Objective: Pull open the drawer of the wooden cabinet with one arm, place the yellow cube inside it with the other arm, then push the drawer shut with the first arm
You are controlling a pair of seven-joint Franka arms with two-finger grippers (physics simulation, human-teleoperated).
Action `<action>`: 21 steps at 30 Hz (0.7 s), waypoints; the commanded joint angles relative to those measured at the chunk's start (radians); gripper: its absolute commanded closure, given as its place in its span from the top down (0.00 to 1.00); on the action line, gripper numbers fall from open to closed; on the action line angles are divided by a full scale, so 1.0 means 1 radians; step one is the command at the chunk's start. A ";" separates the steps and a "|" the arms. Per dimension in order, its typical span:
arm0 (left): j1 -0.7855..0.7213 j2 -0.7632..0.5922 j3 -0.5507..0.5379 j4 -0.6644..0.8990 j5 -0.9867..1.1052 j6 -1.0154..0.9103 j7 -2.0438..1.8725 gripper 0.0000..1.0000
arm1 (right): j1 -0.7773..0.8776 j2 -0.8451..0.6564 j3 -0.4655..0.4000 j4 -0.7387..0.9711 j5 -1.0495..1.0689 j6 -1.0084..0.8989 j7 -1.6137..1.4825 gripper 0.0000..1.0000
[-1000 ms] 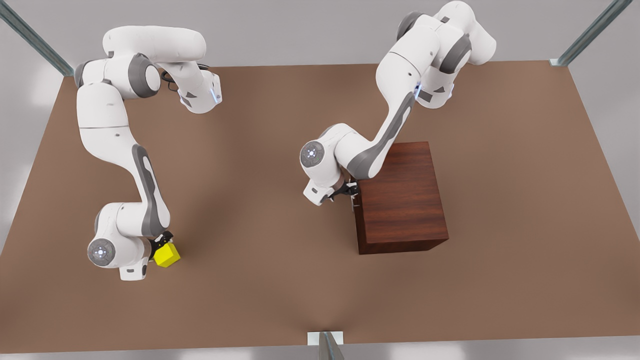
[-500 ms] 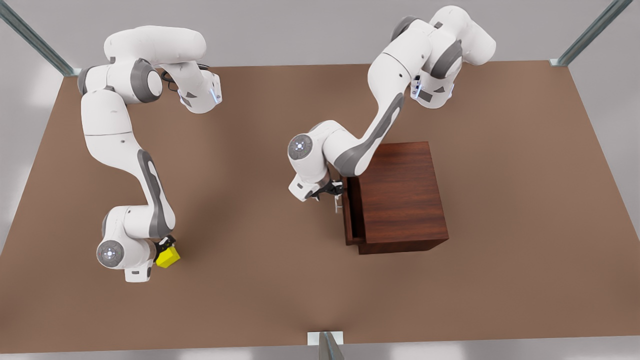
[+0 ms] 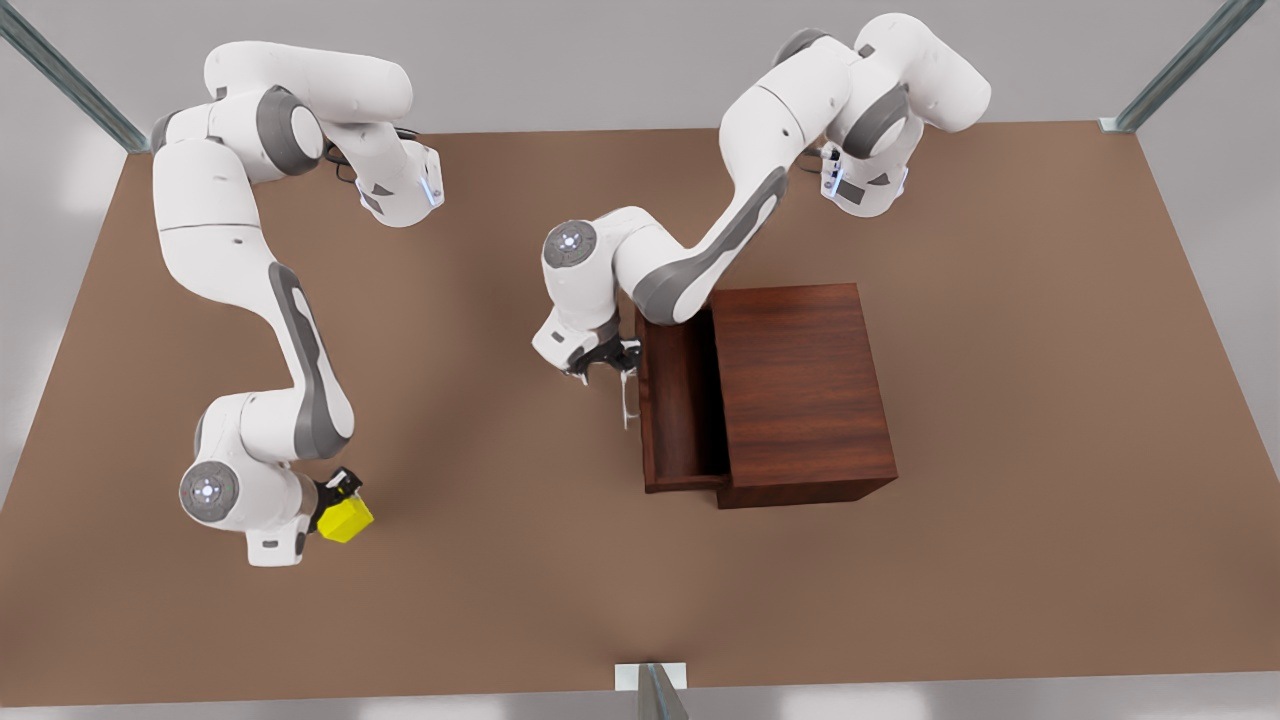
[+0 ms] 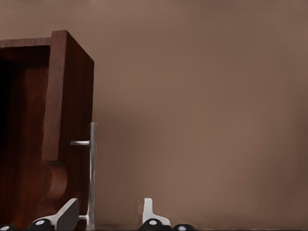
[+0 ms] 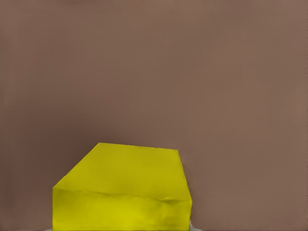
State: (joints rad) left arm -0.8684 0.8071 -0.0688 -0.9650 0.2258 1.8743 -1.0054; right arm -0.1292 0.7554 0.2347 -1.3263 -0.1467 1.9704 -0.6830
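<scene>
Nearest the camera in the front view, at that view's lower left, the right gripper [image 3: 335, 497] has its fingers closed on the yellow cube [image 3: 345, 519]. The cube sits tilted, one corner pointing down, and seems slightly raised off the brown table [image 3: 520, 560], though whether it touches the surface cannot be told for sure. In the right wrist view the yellow cube [image 5: 122, 190] sits close under the camera against bare table.

Farther back, near the middle of the table, the left gripper [image 3: 604, 362] is at the handle [image 3: 627, 398] of the drawer [image 3: 680, 410]. In the left wrist view its two pale fingers [image 4: 66, 215] stand a little apart, with the thin silver bar of the handle [image 4: 92, 168] between them, nearer one finger. Whether they are pressing the bar cannot be told from here. The left gripper [image 4: 108, 216] faces along the drawer front [image 4: 72, 139].

The drawer stands pulled well out of the wooden cabinet [image 3: 805, 390], toward the front view's left, and its open tray shows dark wood inside. The cube is well apart from it, off to the front view's left.

Behind the cabinet, the left arm's upper links rise toward the table's far edge, and the right arm's base stands at the far left corner.
</scene>
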 commanded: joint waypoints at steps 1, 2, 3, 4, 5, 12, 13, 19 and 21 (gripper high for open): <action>-0.009 -0.072 0.000 0.040 -0.048 0.003 -0.453 0.76 | 0.000 -0.016 0.035 0.009 -0.004 -0.077 0.186 0.60; 0.051 -0.140 -0.002 0.042 -0.097 -0.052 -0.447 0.77 | 0.002 -0.019 0.067 0.029 -0.004 -0.113 0.267 0.60; 0.126 -0.189 -0.008 0.040 -0.152 -0.133 -0.371 0.78 | 0.000 -0.019 0.098 0.032 -0.005 -0.120 0.338 0.60; 0.198 -0.207 -0.006 0.040 -0.213 -0.254 -0.188 0.80 | 0.013 -0.021 0.109 0.052 -0.004 -0.124 0.396 0.60; 0.276 -0.210 -0.006 0.038 -0.218 -0.395 0.063 0.84 | 0.010 -0.021 0.156 0.067 -0.007 -0.125 0.464 0.60; 0.744 -0.419 0.004 -0.118 -0.256 -0.549 1.059 1.00 | 0.224 -0.022 0.304 0.162 -0.017 -0.212 1.099 0.60; 0.746 -0.594 0.004 -0.414 -0.258 -0.321 1.062 1.00 | 0.263 -0.022 0.304 0.168 -0.017 -0.212 1.168 0.60; 0.741 -0.568 0.007 -0.456 -0.263 -0.267 0.901 0.60 | 0.516 0.045 0.284 0.355 -0.016 -0.193 1.513 0.60; 0.706 -0.533 0.003 -0.456 -0.264 -0.270 0.438 0.24 | 0.569 0.087 0.268 0.400 -0.016 -0.153 1.573 0.60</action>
State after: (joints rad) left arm -0.1484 0.2635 -0.0638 -1.4205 -0.0355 1.5764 -0.5318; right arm 0.4202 0.8310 0.5064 -0.9453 -0.1551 1.7911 0.0859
